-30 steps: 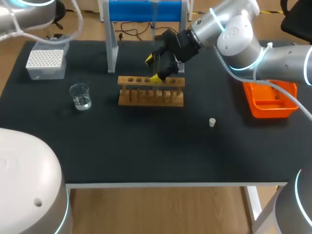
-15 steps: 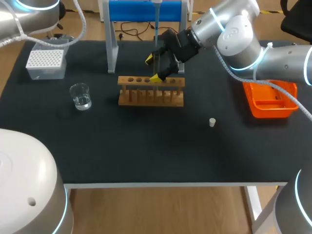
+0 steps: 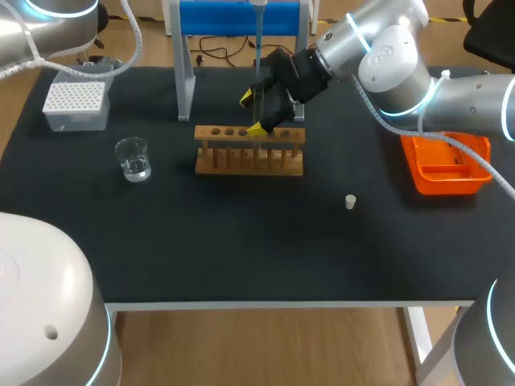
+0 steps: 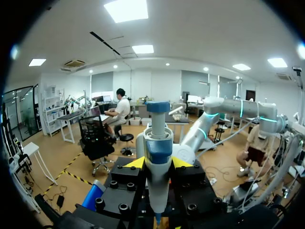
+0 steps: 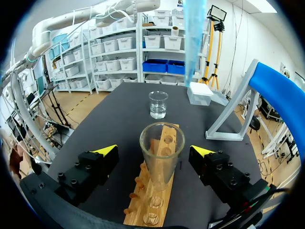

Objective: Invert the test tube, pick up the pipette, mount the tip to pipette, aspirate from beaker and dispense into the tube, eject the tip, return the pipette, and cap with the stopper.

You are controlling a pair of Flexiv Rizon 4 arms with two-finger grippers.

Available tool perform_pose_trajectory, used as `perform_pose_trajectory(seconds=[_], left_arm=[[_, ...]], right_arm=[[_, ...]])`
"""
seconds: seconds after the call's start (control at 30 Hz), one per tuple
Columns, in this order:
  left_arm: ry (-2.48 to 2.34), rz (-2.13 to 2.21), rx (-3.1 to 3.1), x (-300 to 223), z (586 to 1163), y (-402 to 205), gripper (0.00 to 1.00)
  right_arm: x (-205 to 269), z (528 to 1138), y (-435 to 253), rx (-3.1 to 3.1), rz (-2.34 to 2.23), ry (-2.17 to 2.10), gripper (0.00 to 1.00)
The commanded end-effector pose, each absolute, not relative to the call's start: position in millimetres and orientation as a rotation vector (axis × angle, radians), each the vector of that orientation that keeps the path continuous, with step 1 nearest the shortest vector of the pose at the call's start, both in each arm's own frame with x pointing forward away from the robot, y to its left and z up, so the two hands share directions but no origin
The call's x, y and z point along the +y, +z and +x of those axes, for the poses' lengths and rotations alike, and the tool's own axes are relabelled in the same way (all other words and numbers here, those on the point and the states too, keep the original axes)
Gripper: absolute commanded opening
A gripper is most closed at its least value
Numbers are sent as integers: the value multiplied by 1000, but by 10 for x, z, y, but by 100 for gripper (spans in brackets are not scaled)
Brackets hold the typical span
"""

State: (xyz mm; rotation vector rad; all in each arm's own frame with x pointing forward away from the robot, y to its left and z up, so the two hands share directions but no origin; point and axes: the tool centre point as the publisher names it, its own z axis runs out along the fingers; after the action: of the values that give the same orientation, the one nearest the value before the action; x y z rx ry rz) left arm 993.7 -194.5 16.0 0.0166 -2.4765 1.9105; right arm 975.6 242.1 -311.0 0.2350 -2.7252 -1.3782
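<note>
You have a black worktop point(image 3: 241, 249) with both arms coming in over its far half.

1. Nearest the front edge, a small white stopper point(image 3: 350, 202) stands alone, well apart from everything else.
2. Behind it, at mid-worktop, is the wooden test tube rack point(image 3: 249, 153). A glass beaker point(image 3: 132, 158) holding clear liquid stands well to the rack's left. An orange tray point(image 3: 447, 190) sits well to the rack's right, under the right arm.
3. The right hand point(image 3: 254, 112) is positioned over the back of the rack.
   - The right wrist view shows the test tube point(image 5: 161, 157) upright in the rack with its open mouth up.
   - The tube is centred between the two yellow fingertips point(image 5: 106, 150).
   - The hand is wide open. Each finger stands clear of the glass, so it has hold of nothing.
4. Further back on the left is the white tip box point(image 3: 76, 103). At the far edge is the blue-topped stand point(image 3: 241, 16) on grey legs.
5. The pipette point(image 3: 259, 40) hangs vertically in front of the stand, above the right hand and the rack, with its lower end pointing down.
6. The left hand point(image 4: 157, 163) shows only in its own wrist view.
   - Its fingers are closed against the white-and-blue pipette body from both sides.
   - The plunger end of the pipette points away from the hand.
</note>
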Motion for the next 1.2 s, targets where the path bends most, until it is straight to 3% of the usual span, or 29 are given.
perform_pose_trajectory(seconds=[0.03,1.2], left_arm=[[1909,20,-2479,-1944,9927,165,0],[1972,37,-2481,-1968,9819,20,0]], right_arm=[[2414,9753,-3097,-2727,235,-1372,100],[2414,9753,-3097,-2727,235,-1372,100]])
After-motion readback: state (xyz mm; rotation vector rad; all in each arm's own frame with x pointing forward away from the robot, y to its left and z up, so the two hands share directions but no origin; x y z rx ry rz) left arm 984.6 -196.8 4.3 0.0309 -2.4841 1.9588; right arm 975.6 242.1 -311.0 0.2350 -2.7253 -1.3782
